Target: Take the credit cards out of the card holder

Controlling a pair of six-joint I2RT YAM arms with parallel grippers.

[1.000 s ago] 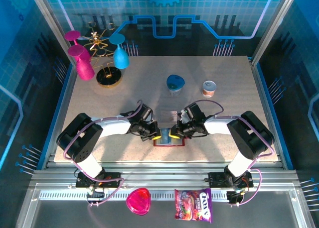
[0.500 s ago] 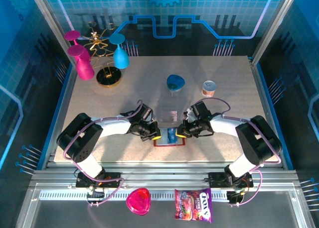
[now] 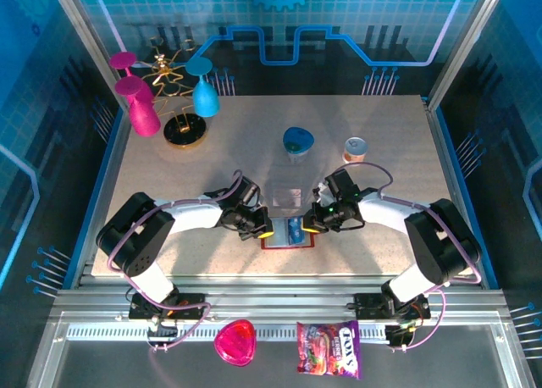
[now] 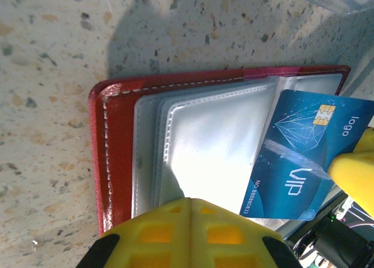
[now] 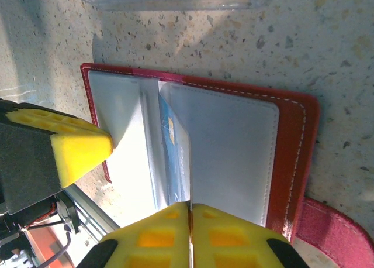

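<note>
The dark red card holder (image 3: 286, 242) lies open near the table's front edge, its pale pockets (image 4: 204, 145) facing up. My left gripper (image 3: 266, 232) is shut with nothing between its fingers, and its tip (image 4: 190, 205) presses on the left-hand pockets. My right gripper (image 3: 302, 228) is shut on a blue credit card (image 4: 310, 157) marked VIP. Part of that card sticks out of a middle pocket. In the right wrist view the blue card (image 5: 173, 157) stands edge-on, running into my shut right gripper (image 5: 190, 207). The holder's strap tab (image 5: 336, 236) lies at the right. Other cards are hidden.
A clear plastic tray (image 3: 286, 195) sits just behind the holder. Farther back are a blue lidded pot (image 3: 296, 141), a small can (image 3: 355, 149) and a gold stand with pink and blue glasses (image 3: 182, 108). A pink heart dish (image 3: 235, 340) and a candy bag (image 3: 327, 349) lie below the table edge.
My right gripper has shifted a little to the right with the blue card, and more of the card shows outside its pocket. The left gripper has stayed pressed on the holder.
</note>
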